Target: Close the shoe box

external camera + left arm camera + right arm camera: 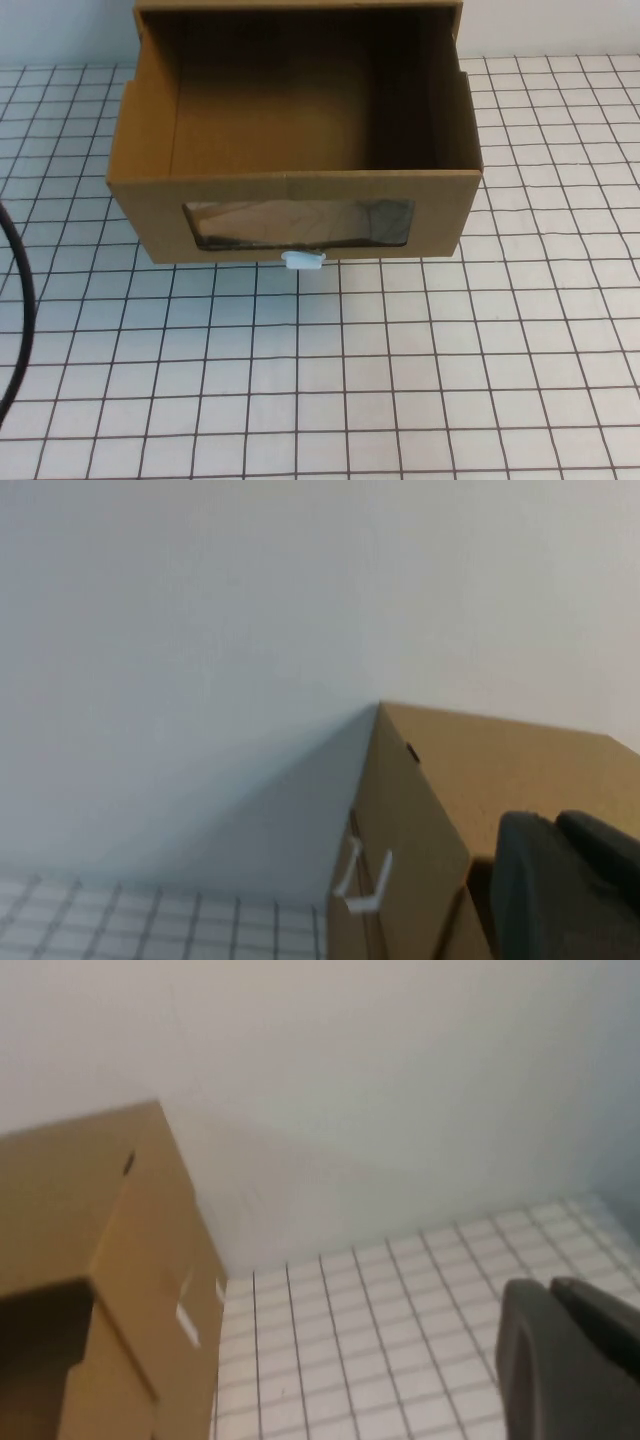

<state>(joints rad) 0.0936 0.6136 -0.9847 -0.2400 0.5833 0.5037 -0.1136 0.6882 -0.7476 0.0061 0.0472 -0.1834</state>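
My jaws: both closed; left gripper (570, 890), right gripper (570, 1360) flank shoe box (300, 190). Matte cardboard drawer pulled out, centre-rear of gridded table (400, 380); high view shows window, white tab (303, 261).

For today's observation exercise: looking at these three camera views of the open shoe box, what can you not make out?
- Shoe box: its rear is cut off by the high view's top edge.
- Drawer floor: hidden close behind the front panel, so anything there is unclear.
- Left gripper: at the box's side, only a blurred dark part at the left wrist view's edge.
- Right gripper: beside the box, likewise cut off; neither shows in the high view.
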